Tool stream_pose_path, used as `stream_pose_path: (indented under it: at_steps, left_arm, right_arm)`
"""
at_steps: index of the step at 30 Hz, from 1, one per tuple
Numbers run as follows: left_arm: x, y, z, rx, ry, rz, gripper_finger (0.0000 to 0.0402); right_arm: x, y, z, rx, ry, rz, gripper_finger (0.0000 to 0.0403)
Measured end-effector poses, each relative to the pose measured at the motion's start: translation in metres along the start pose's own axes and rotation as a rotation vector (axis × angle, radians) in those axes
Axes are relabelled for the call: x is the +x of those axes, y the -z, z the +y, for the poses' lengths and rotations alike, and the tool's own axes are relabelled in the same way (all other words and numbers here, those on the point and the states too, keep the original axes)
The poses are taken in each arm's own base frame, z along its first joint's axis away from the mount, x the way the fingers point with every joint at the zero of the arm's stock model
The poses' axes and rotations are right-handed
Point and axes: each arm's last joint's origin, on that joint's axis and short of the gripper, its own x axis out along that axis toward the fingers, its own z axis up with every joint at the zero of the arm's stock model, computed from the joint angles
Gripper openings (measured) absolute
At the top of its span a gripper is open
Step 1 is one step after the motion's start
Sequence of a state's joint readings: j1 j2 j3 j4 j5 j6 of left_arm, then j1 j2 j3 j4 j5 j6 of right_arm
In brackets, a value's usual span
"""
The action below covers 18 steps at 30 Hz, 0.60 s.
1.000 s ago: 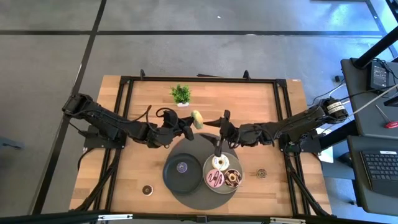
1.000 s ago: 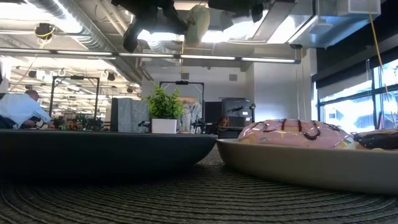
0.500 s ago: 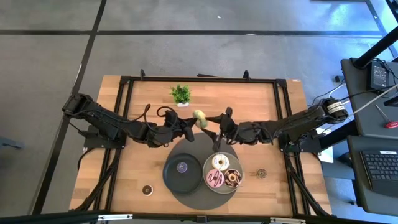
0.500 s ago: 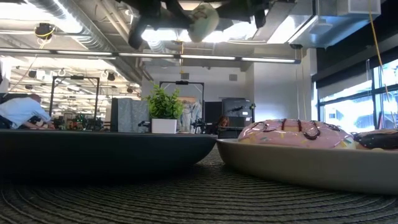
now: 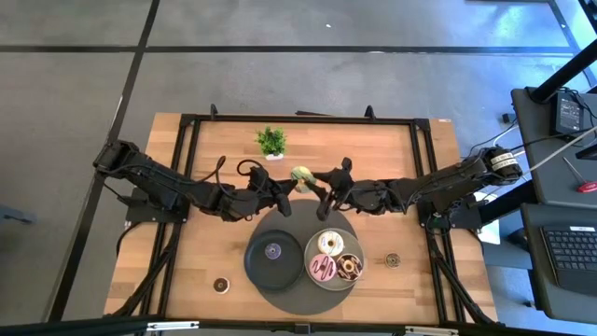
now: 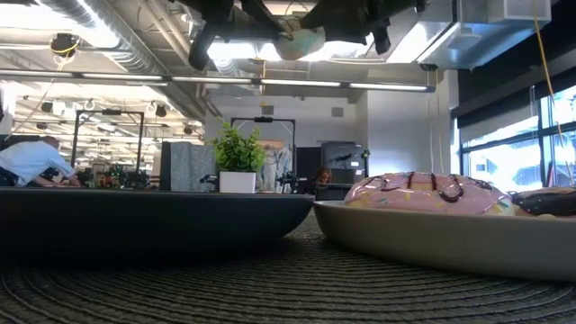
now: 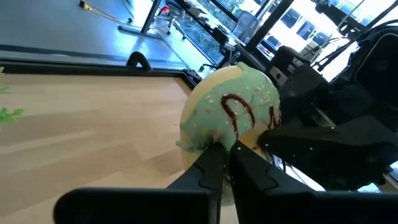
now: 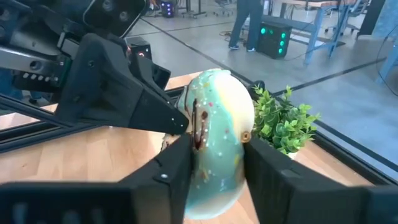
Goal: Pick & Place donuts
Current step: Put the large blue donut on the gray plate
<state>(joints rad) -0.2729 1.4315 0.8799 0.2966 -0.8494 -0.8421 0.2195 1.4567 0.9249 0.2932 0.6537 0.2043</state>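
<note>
The left hand (image 7: 222, 163) pinches the edge of the green donut (image 7: 230, 113) between closed fingers, holding it in the air above the desk (image 5: 373, 149) beside the potted plant (image 5: 271, 141), while the right hand (image 8: 214, 163) closes its fingers around the same ring from the other side. For a clean handover (the step in hand, as I judge it) the right hand should seat firmly across the rounded body before the left lets go. The donut is smooth, glossy and plump, with a dark squiggle and sprinkles; the rest are small rings on the round plates (image 5: 280, 273) or the bare wood.
</note>
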Motion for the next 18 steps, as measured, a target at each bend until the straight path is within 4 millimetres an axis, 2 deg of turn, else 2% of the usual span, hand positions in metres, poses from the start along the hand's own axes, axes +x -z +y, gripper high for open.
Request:
stream_pose_path:
  at_steps: [9,18]
  left_arm:
    - [0.0,-0.0004,0.0004,0.04,-0.013,-0.014,0.0034]
    - [-0.0015,-0.0022,0.0015,0.089,-0.028,-0.016,0.0063]
  right_arm:
    - [0.0,0.0,0.0,-0.003,0.0,0.0,0.006]
    - [0.0001,0.0,-0.0001,-0.007,0.003,-0.001,0.005]
